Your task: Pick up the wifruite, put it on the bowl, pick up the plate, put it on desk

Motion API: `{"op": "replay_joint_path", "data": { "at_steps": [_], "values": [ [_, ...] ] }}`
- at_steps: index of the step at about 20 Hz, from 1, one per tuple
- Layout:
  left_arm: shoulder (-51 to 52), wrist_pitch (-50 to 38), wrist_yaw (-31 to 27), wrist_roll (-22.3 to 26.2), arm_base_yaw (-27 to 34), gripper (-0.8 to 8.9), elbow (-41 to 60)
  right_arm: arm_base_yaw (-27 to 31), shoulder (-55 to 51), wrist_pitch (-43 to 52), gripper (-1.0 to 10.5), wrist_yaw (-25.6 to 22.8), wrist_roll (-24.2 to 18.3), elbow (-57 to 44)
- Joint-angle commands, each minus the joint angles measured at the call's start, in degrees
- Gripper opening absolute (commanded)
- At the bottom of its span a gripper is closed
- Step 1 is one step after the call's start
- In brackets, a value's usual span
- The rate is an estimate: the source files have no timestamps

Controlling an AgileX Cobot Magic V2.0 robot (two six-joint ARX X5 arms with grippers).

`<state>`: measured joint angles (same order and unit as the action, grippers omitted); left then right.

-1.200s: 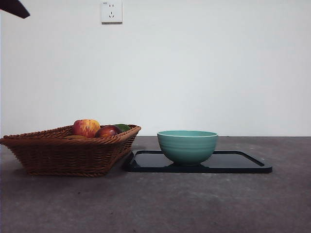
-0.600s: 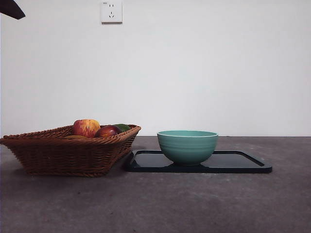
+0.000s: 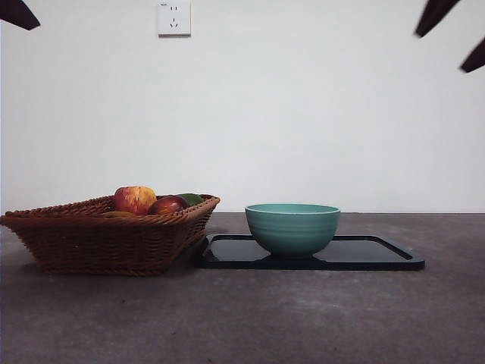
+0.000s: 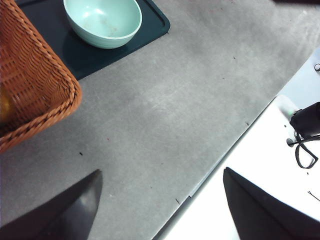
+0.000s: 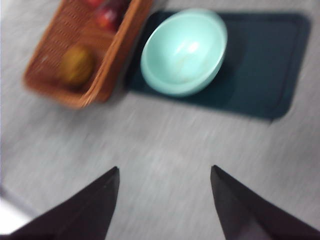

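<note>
Teal-green bowl [image 3: 292, 228] upright on a black tray [image 3: 379, 254], the tray flat on the dark grey desk [image 3: 250, 318], just beside a wicker basket [image 3: 98, 243] at the tray's left end in the front view. Bowl empty in both wrist views, pale inside.

Wifruite [image 5: 76, 65] in the basket, brownish and oval, blurred in the right wrist view; in the front view only a low sliver [image 3: 117, 214] at the basket rim beside the red-yellow apple [image 3: 134, 199]. Dark red fruit [image 3: 167, 205] next to the apple, something green [image 3: 191, 199] behind it.

Right gripper [image 5: 165, 200] high above the desk, jaws spread wide, nothing between them, with bowl, tray and basket all well below; picture smeared by motion. Two black tips [image 3: 452, 30] at the top right corner of the front view, presumably this gripper.

Left gripper [image 4: 160, 205] also aloft, jaws spread, empty, over bare desk near the table's edge, with a corner of the basket and the bowl on its tray well apart from it. Black tip [image 3: 17, 13] at the top left corner of the front view.

White wall socket [image 3: 173, 18] on the wall behind
</note>
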<state>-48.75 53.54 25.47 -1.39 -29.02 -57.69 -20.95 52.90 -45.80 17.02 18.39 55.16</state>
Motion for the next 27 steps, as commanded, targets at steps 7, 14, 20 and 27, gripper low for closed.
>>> {"op": "replay_joint_path", "data": {
  "at_steps": [7, 14, 20, 27],
  "values": [
    [-0.3, -0.8, 0.3, 0.8, -0.4, 3.75, -1.0, -0.2, 26.9, 3.7, 2.9, -4.0, -4.1, 15.9],
    [-0.3, -0.8, 0.3, 0.8, -0.4, 3.75, -1.0, -0.2, 41.4, 13.1, 2.9, -4.1, -4.0, 17.7],
    [-0.3, -0.6, 0.3, 0.8, -0.4, 3.74, -1.0, -0.3, 49.5, 18.7, 2.9, -8.2, -4.0, 17.7],
    [-0.3, -0.7, 0.3, 0.8, -0.4, 3.74, -1.0, -0.3, 53.2, 22.9, 1.3, -8.1, -3.9, 17.7]
  ]
}}
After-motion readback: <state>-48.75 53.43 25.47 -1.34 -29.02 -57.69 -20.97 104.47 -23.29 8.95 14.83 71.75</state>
